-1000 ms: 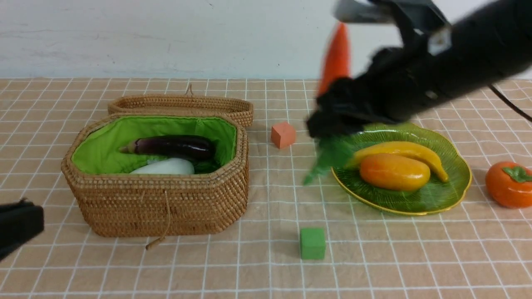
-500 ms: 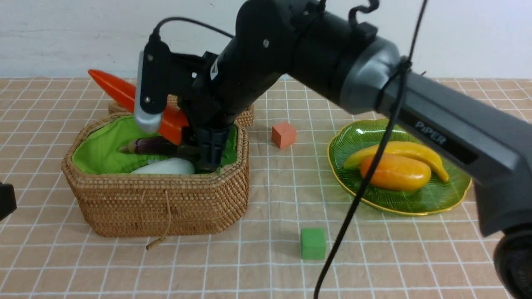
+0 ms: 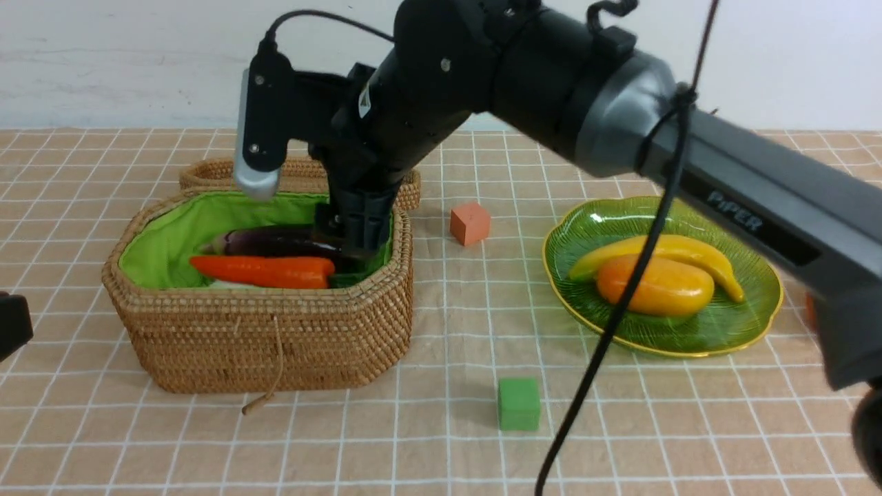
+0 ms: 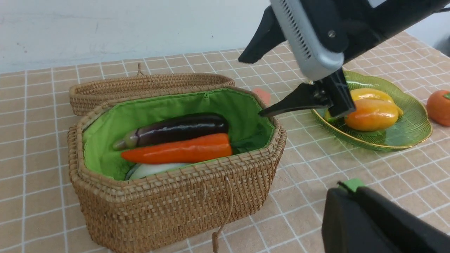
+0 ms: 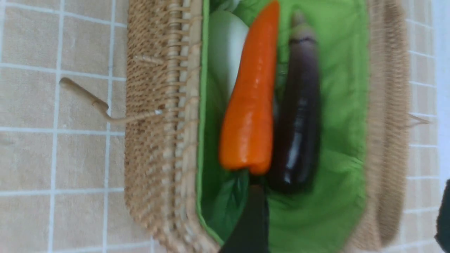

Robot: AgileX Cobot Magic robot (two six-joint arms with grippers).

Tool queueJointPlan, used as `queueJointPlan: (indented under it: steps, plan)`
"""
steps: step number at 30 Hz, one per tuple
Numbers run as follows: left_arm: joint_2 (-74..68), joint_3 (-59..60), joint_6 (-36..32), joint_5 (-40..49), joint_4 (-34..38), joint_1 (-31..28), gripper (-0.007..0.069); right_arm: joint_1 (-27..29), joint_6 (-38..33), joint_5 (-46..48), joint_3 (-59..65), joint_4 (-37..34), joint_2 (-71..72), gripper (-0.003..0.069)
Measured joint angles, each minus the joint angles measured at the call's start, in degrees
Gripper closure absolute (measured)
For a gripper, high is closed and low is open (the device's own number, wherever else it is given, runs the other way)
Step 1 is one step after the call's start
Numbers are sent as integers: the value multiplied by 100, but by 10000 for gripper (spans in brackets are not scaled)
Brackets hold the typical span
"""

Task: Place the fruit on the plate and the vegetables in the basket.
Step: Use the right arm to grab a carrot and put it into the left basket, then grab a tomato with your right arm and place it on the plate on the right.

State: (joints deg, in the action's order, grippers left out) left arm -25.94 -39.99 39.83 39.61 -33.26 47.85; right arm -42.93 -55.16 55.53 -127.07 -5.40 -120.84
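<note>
The orange-red carrot (image 3: pixel 262 271) lies loose in the green-lined basket (image 3: pixel 275 337), on the white radish (image 4: pixel 151 169) and beside the purple eggplant (image 3: pixel 282 241). My right gripper (image 3: pixel 348 238) hangs open over the basket's right end, just past the carrot's leafy end, holding nothing. In the right wrist view its fingers (image 5: pixel 249 218) stand far apart. The banana (image 3: pixel 696 251) and the mango (image 3: pixel 654 284) rest on the green plate (image 3: pixel 689 341). The persimmon (image 4: pixel 439 107) sits on the cloth beyond the plate. My left gripper (image 4: pixel 339 186) is shut and empty, high at the near left.
The basket's woven lid (image 3: pixel 303 176) lies behind the basket. An orange cube (image 3: pixel 469 222) sits between basket and plate, and a green cube (image 3: pixel 518 404) lies nearer the front. The right arm and its cable (image 3: pixel 606 344) cross above the plate.
The right arm swung from the plate side over to the basket with the carrot, then opened. The carrot dropped and now lies in the basket. The left gripper barely moved.
</note>
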Motion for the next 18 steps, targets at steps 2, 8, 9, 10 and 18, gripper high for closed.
queueJointPlan:
  steps: [2,8,9,10,18]
  plan:
    - [0,0,0,-115,45,0,599,0,204,237,0,139,322,-1]
    - [0,0,-372,-672,559,0,610,96,2384,1546,-1,1457,1606,183]
    - [0,0,-407,-690,591,0,611,113,2384,1546,-1,1457,1644,193]
    - [0,0,-779,-810,978,0,622,377,3079,1599,146,1829,1980,291]
    - [0,0,-2772,-936,2946,0,637,3068,5656,1612,2355,1832,3239,485]
